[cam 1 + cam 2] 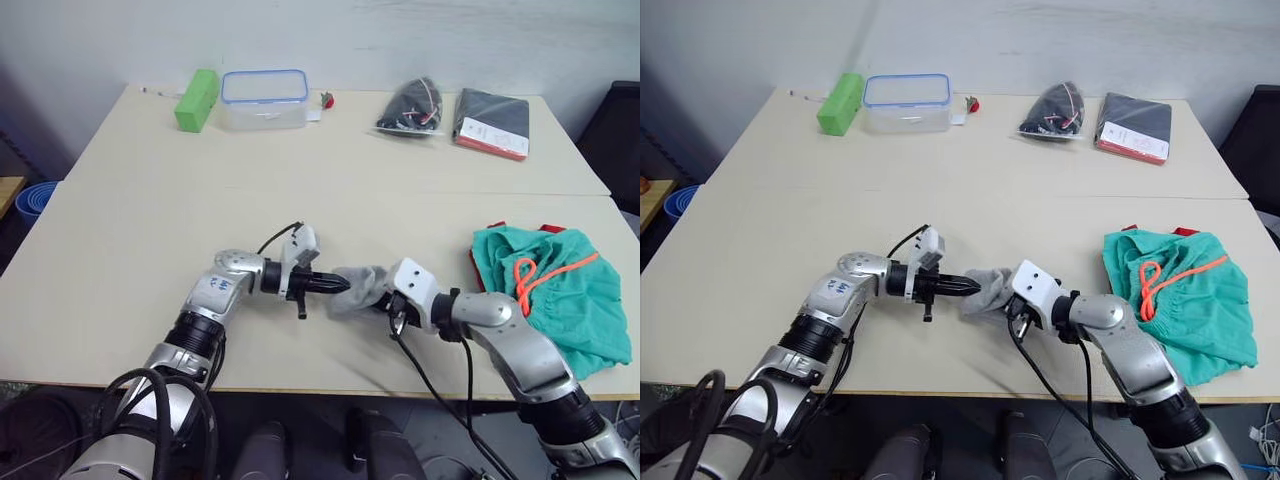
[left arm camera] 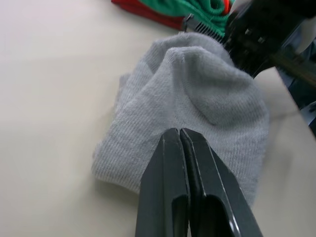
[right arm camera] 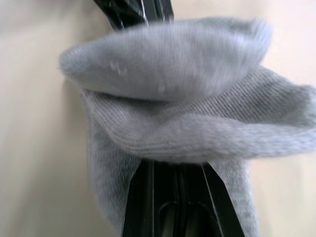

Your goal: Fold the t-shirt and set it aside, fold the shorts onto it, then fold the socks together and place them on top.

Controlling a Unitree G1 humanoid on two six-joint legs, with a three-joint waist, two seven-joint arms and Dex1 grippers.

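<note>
Socks point(image 1: 358, 287), a soft light grey ribbed knit bundle, sit bunched between both claws near the front edge of the pale beige counter point(image 1: 150, 220). The left claw point(image 2: 178, 136) comes in from the left, its two black fingers pressed flat together with the tips at the knit, though whether cloth is caught between them is hard to tell. The right claw point(image 1: 385, 298) meets the bundle from the other side; in its wrist view the grey knit drapes in thick rolled folds over the black fingers point(image 3: 170, 185), which lie close together beneath the cloth. Off to the right, the teal green shorts point(image 1: 555, 290) lie in a loose crumpled heap, their orange drawstring point(image 1: 535, 272) looping across the top. A thin edge of the bright red t-shirt point(image 1: 552, 228) peeks out from under them. Along the far side of the counter stand a bright green block point(image 1: 197, 99), a clear plastic box with a blue-rimmed lid point(image 1: 264, 98), a small bag of dark items point(image 1: 413, 107) and a flat dark packet with a red edge point(image 1: 492, 123).
</note>
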